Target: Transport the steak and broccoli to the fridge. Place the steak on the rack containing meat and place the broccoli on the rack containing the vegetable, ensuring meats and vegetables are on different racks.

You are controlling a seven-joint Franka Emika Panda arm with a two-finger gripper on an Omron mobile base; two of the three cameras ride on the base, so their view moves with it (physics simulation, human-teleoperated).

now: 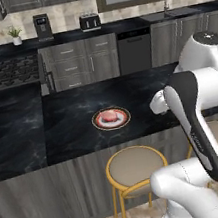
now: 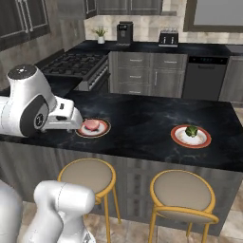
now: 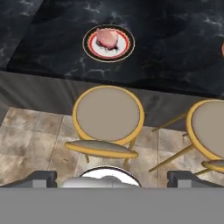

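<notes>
Item: pale pink marbled steak (image 3: 107, 37), lying on a red-rimmed white plate (image 3: 124, 45) on the black marble counter (image 3: 175, 48). My gripper (image 3: 112, 178): fingers spread wide, empty, well above. Handling advice: descend centred, straddle the slab, close low without nudging the plate.

The island counter (image 2: 142, 123) serves as the landmark: the steak (image 2: 91, 125) lies on a plate (image 2: 102, 130) toward the counter's left part, and the broccoli (image 2: 191, 131) lies on a second plate (image 2: 180, 137) well apart to the right; two stools (image 2: 88, 175) stand before the counter's front edge, one below each plate. Behind the counter runs the rear worktop (image 1: 117, 27) carrying a toaster (image 1: 89, 21) and a coffee machine (image 1: 42, 26); a stove (image 1: 8, 73) sits behind and to the left.
</notes>
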